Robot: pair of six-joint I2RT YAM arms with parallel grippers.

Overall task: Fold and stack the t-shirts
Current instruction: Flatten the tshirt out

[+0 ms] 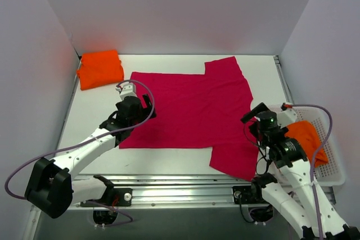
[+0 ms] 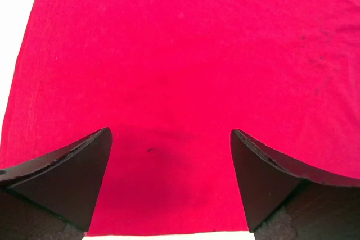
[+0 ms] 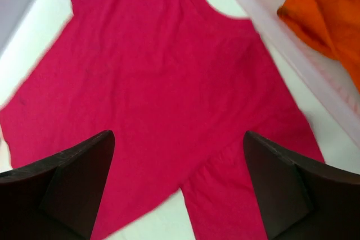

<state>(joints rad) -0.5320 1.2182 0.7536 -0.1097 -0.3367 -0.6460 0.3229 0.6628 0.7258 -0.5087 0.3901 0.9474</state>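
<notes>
From where I stand, the crimson-pink t-shirt (image 1: 191, 111) lies spread flat across the middle of the white surface (image 1: 95, 122). Its long axis runs left to right: the hem is at the left, and the neckline and both sleeves are at the right, one sleeve reaching far and the other near. The left end effector (image 1: 143, 108) hangs over the hem end. In its wrist view its fingers (image 2: 67, 178) are spread wide with nothing between them, red cloth fills the frame ahead, and the near side edge sits just behind the fingertips. The right end effector (image 1: 253, 121) hovers at the neckline end, just beside the white mesh basket (image 1: 332, 167). It too is wide open and empty, and from its wrist view the shirt's body lies ahead and below, with the near sleeve running down between the fingers (image 3: 292, 189). So each arm is the nearer one to its own end of the shirt, and the cloth stretches lengthwise between them. I'd judge a fold would need the two to take matching edges together. I can't tell from these views whether either end effector touches the cloth. A folded orange t-shirt (image 1: 100, 69) sits in the far left corner, well apart, and a crumpled orange t-shirt (image 1: 306, 139) lies in the basket.
</notes>
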